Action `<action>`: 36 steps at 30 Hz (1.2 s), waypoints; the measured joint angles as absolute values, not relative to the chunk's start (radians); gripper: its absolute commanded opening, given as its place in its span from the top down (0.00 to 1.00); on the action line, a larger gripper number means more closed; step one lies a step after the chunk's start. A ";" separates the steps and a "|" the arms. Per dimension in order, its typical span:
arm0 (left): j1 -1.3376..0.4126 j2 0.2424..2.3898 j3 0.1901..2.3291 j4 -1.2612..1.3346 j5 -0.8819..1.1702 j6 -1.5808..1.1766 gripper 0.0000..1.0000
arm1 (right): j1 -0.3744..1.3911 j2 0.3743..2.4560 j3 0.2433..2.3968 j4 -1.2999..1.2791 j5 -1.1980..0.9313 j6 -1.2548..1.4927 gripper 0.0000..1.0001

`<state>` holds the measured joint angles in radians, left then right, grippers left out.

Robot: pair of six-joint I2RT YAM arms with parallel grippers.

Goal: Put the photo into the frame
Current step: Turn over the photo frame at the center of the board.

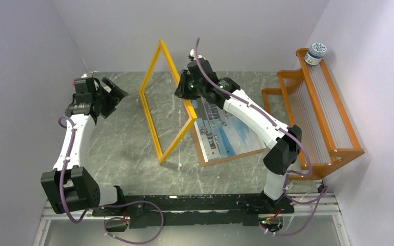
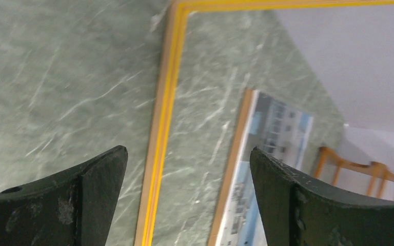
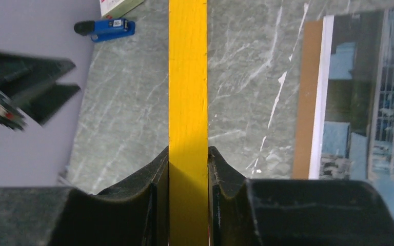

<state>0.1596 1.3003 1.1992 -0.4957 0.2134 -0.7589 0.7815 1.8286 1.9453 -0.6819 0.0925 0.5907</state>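
Tightly in right gripper (image 3: 188, 156): frame (image 3: 188, 66).

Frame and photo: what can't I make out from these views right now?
Top view: the right arm covers the photo's far end and the right gripper's hold on the frame.
Left wrist view: photo blurred, cut by the bottom edge.
Right wrist view: small blue object too small to identify; photo cut by the right edge.

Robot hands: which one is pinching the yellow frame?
The right gripper: it is shut on the frame's yellow edge. The left gripper hangs wide open beside the frame, touching nothing.
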 measured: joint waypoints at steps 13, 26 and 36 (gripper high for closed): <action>0.177 1.452 1.038 -0.523 0.173 -0.669 0.06 | 0.607 1.665 1.354 -0.186 -0.151 0.863 0.94; 0.187 1.839 1.150 -0.465 0.466 -0.498 0.06 | 0.494 1.686 1.051 0.081 -0.408 0.861 0.54; 0.183 1.879 1.227 -0.522 0.371 -0.498 0.06 | 0.504 1.896 1.115 0.033 -0.512 0.809 0.36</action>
<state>0.1825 1.8786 1.2266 -0.5220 0.3710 -0.4976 0.5041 1.8957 1.1152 0.0330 -0.5121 0.8085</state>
